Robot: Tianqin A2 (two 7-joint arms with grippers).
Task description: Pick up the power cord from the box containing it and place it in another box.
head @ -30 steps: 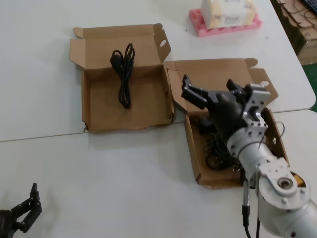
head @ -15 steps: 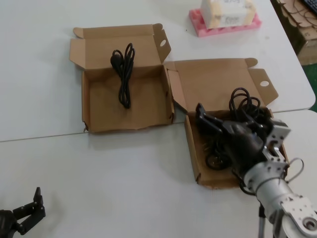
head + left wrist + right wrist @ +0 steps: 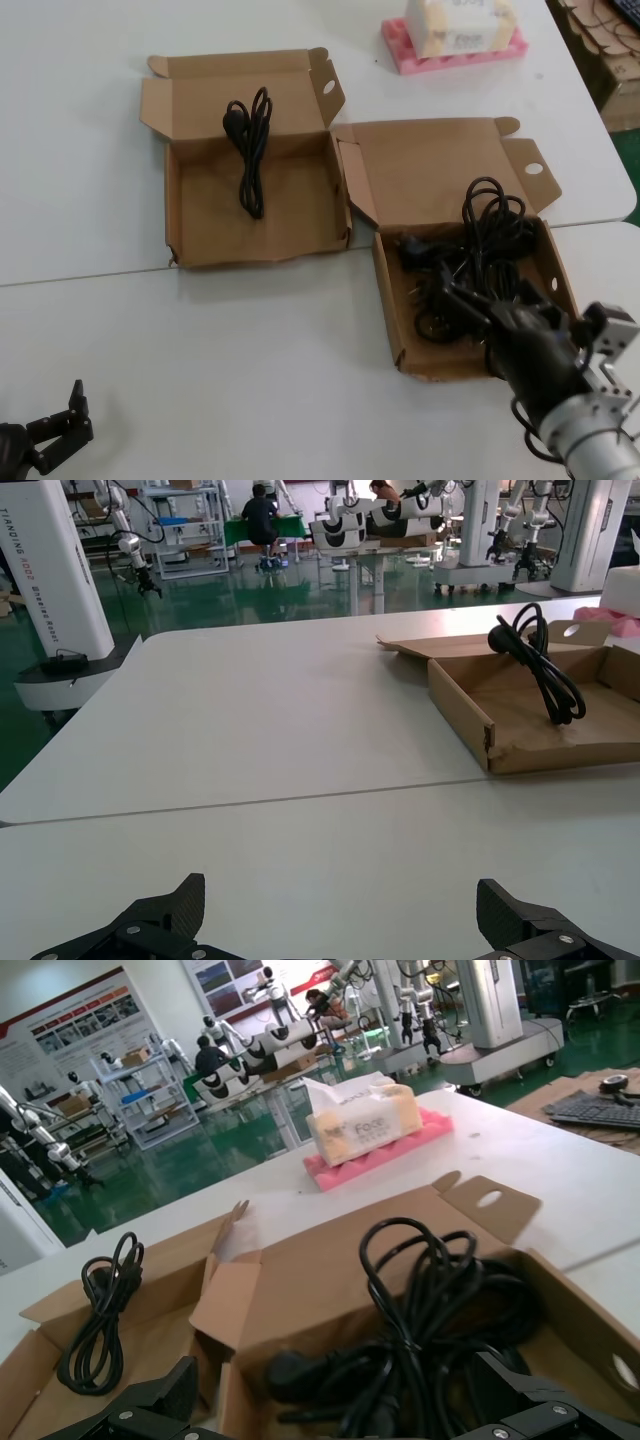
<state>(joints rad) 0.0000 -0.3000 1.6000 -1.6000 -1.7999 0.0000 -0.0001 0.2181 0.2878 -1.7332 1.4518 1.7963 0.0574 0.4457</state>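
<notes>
The power cord (image 3: 250, 150) (image 3: 545, 665) (image 3: 100, 1320), a slim black looped bundle, lies in the left box (image 3: 260, 250) (image 3: 460, 715), which has a wavy front wall. It rests partly on the box's floor and partly on its lid. The right box (image 3: 388, 300) (image 3: 300, 1280) holds a heap of black cables (image 3: 480, 260) (image 3: 430, 1320). My right gripper (image 3: 495, 305) (image 3: 337, 1363) hovers open at the right box's near side, just above the heap and holding nothing. At the table's near left corner, my left gripper (image 3: 70, 410) (image 3: 340, 885) is open and empty.
A pink foam tray with a tissue pack (image 3: 455, 40) (image 3: 365, 1130) stands at the back. A seam (image 3: 100, 275) crosses the table in front of the left box. Cardboard stacks (image 3: 600, 40) lie past the table's right edge.
My right arm has drawn back toward me, from above where the two boxes meet to the right box's near side, uncovering the heap. The cord and left gripper stay put.
</notes>
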